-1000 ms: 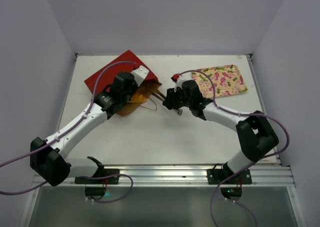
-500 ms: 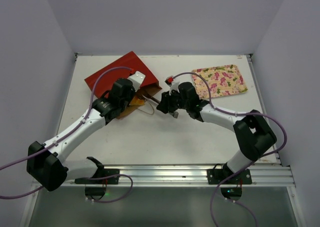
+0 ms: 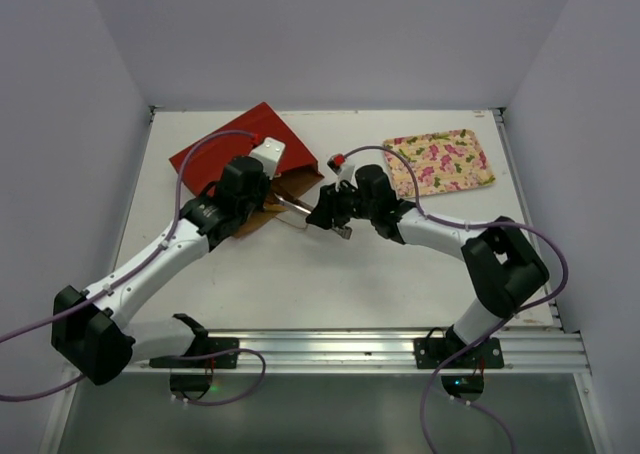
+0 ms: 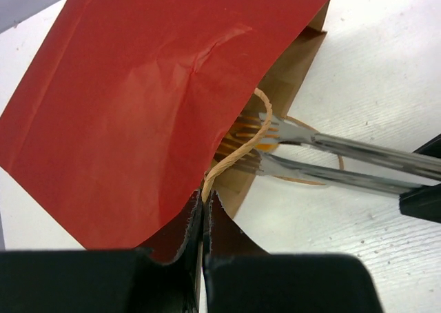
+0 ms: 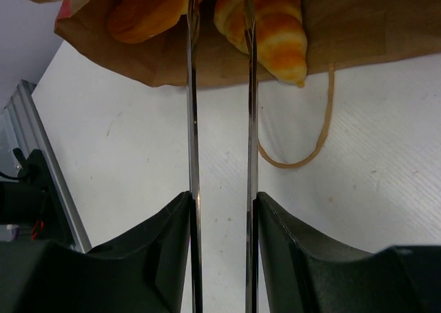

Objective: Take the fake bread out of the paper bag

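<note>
Looking from the top, the red bag [image 3: 225, 152] lies flat at the back left of the table [image 3: 300, 274]. Its mouth faces the front right. The left gripper [image 3: 264, 181] is at the mouth, and the right gripper [image 3: 296, 205] pokes its long thin fingers in. The bread is hidden here.

From the left wrist, the left gripper is pinched tight on the bag's tan handle [image 4: 238, 154]. It holds the red top sheet up so the mouth gapes. A bit of orange bread [image 4: 242, 129] shows inside, at the fork-like fingertips.

From the right wrist, two pieces sit in the brown mouth: a croissant [image 5: 272, 23] and a rounder piece [image 5: 148, 13]. The right gripper's fingers stand part way apart, reaching in between the two. I cannot tell if they squeeze anything.

The bread looks light and smooth, maybe slippery for thin metal. I think the croissant's fat middle is the best place to hold. The bag is thin and floppy, so it may drag along.
</note>
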Tool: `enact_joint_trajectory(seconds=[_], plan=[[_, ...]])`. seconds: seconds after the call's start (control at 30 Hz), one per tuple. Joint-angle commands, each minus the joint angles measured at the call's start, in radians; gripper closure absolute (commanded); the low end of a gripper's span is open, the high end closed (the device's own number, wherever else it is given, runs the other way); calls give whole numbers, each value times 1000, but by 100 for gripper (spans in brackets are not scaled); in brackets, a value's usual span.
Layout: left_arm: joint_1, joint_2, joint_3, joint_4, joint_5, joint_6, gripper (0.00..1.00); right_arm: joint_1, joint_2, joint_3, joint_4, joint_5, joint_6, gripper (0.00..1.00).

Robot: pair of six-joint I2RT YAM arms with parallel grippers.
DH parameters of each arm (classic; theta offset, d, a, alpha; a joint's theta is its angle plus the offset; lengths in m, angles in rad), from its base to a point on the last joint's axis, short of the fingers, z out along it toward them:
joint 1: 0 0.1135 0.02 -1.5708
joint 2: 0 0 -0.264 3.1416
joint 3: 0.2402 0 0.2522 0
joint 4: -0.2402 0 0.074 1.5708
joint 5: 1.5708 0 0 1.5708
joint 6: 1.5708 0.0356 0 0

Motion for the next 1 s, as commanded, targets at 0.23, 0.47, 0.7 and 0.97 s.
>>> enact_joint_trajectory(seconds=[0.23,0.47,0.7,0.97], plan=[[-3,-150,-22,27,-88,-166,100,4,14,152,-157,-25,125,58],[-3,-167,-36,7,-45,-188,100,21,-33,92,-57,-39,308,52],[-3,-156,-62,-28,-8,-221,100,67,-60,37,-11,-16,431,52],[-3,-207,-117,25,34,-172,100,135,-71,-43,105,28,615,51]])
